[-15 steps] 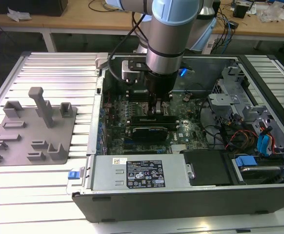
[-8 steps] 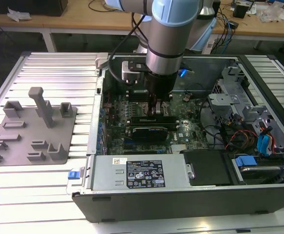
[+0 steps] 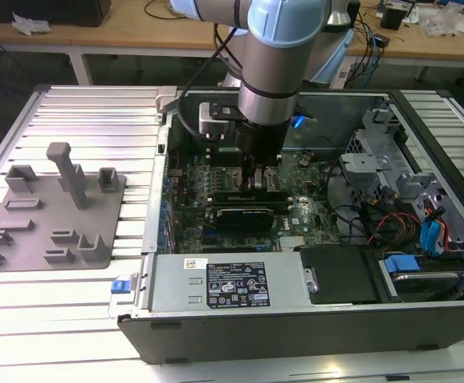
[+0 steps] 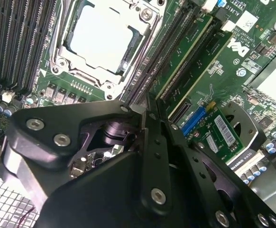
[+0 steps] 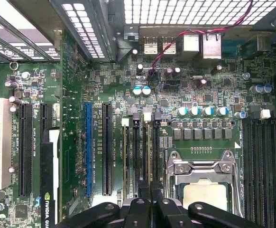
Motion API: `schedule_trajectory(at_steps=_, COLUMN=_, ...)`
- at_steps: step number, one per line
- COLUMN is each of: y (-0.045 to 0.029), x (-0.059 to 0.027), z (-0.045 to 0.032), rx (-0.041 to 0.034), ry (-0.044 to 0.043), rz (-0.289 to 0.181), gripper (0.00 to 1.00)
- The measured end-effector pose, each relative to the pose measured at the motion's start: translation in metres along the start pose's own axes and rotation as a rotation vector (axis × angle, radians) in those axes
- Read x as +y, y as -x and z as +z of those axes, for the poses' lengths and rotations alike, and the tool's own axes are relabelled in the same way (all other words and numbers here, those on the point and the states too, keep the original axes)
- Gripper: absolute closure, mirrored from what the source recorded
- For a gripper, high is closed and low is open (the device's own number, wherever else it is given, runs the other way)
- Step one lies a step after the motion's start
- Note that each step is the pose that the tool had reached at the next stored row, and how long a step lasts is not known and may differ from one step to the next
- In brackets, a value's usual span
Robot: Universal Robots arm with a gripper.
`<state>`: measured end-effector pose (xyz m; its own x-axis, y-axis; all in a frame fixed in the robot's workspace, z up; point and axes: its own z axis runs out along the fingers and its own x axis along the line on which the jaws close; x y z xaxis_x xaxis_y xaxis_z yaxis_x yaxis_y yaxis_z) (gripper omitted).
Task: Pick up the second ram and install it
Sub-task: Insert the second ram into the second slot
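The second ram (image 4: 183, 54) appears as a long narrow green stick standing on edge in a memory slot of the motherboard (image 5: 176, 90), just beside the dark empty slots (image 4: 152, 57) that flank the processor socket (image 4: 102, 35). Its near end runs up to the fingertips of the hand (image 4: 150, 107). I cannot tell whether the stick is fully seated, or whether the tips actually touch it.

The hand's black fingers are drawn together, with only a thin seam left between them (in the first wrist view (image 5: 151, 202) that seam lines up with one of the slots). Whether anything is pinched in the seam cannot be made out.

In the exterior view the hand (image 3: 256, 171) reaches straight down from the arm (image 3: 284, 48) into the open computer case (image 3: 296, 327), over the middle of the board. A black expansion card (image 3: 248, 214) lies just on the near side of it. The power supply (image 3: 224, 283), with its white-and-black label, sits along the near wall of the case. Red, black and blue cabling (image 3: 423, 227) crowds the drive bays at the right.

The case rests on a slatted metal bench (image 3: 88, 112). To the left of the case, well apart from the hand, a grey fixture plate (image 3: 57, 207) with upright posts lies on the bench.
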<state>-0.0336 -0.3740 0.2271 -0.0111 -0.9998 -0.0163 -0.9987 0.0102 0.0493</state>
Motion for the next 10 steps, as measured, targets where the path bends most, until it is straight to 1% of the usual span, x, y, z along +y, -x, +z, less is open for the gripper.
schedule_trajectory(at_steps=10, y=-0.0002, x=-0.0002, z=0.0048, rx=0.0005, ry=0.0003, rz=0.0, gripper=0.91)
